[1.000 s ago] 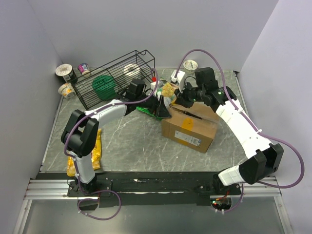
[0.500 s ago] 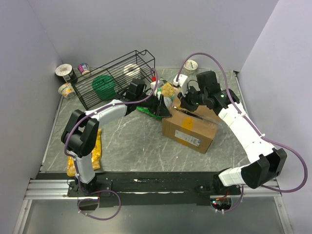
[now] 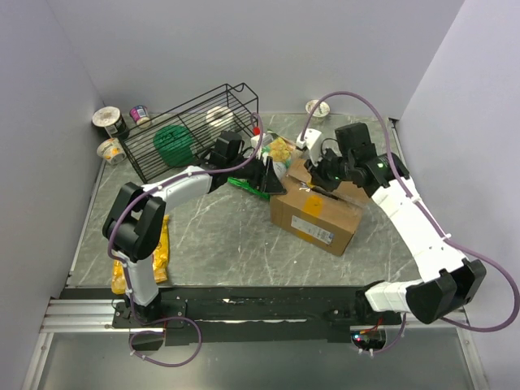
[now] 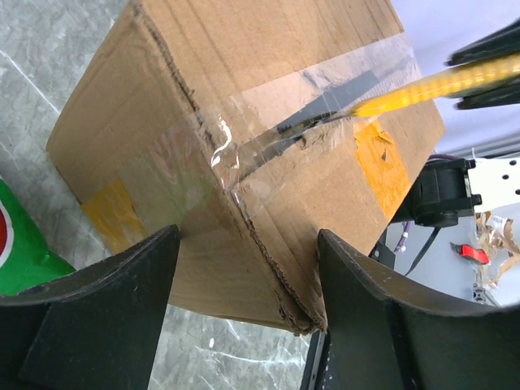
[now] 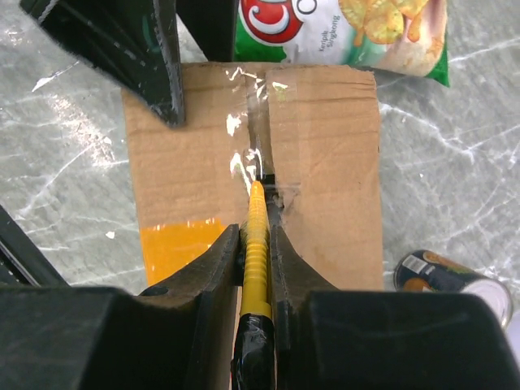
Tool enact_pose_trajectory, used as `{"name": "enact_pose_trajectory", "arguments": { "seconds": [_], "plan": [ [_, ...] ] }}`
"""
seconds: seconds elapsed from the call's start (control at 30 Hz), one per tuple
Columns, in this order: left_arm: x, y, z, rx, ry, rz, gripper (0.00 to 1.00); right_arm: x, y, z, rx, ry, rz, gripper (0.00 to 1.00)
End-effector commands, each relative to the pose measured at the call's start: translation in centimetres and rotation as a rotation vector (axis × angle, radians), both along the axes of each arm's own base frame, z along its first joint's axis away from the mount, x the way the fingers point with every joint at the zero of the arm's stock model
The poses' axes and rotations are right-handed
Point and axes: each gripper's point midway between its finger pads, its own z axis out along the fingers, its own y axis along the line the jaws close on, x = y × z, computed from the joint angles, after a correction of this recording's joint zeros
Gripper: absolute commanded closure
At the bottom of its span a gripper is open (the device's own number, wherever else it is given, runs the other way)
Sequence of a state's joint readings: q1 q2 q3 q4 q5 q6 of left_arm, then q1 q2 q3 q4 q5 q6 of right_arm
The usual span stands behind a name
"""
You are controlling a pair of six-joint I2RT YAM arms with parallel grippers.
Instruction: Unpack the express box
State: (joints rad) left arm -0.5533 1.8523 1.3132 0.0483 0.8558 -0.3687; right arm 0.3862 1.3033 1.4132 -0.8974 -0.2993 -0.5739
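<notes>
The express box (image 3: 317, 213) is a brown carton with an orange sticker and lies right of centre. It also shows in the left wrist view (image 4: 244, 106) and the right wrist view (image 5: 325, 154). My left gripper (image 3: 274, 180) is open, and its jaws straddle the box's left corner (image 4: 244, 301). My right gripper (image 3: 323, 173) hovers over the box top, shut on a yellow utility knife (image 5: 257, 219). The knife tip sits in the clear taped seam (image 5: 258, 154), which is partly slit.
A green chip bag (image 3: 244, 182) (image 5: 349, 32) lies against the box's far side. A black wire basket (image 3: 191, 130) stands at back left with cups (image 3: 110, 122) nearby. A can (image 5: 451, 280) lies beyond the box. A yellow bag (image 3: 160, 252) lies near the left arm's base.
My right gripper has moved right and toward the near side along the box top, drawing the knife along the seam. The left arm and box have not moved.
</notes>
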Motion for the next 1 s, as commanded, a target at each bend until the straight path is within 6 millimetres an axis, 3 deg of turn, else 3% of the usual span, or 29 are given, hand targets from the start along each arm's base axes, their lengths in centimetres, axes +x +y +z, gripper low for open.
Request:
{"name": "enact_pose_trajectory", "arguments": {
  "seconds": [0.0, 0.6, 0.97],
  "plan": [
    [2.2, 0.9, -3.6, 0.094, 0.012, 0.102, 0.28, -2.0, -2.1, 0.5, -0.027, 0.002, -0.027, 1.00],
    [2.5, 1.2, -4.3, 0.121, 0.005, 0.114, 0.31, -3.0, -5.4, 0.3, -0.091, -0.009, -0.068, 1.00],
    [2.7, 1.2, -4.8, 0.129, 0.013, 0.121, 0.32, -5.8, -7.5, 0.1, -0.134, 0.008, -0.099, 1.00]
  ]
}}
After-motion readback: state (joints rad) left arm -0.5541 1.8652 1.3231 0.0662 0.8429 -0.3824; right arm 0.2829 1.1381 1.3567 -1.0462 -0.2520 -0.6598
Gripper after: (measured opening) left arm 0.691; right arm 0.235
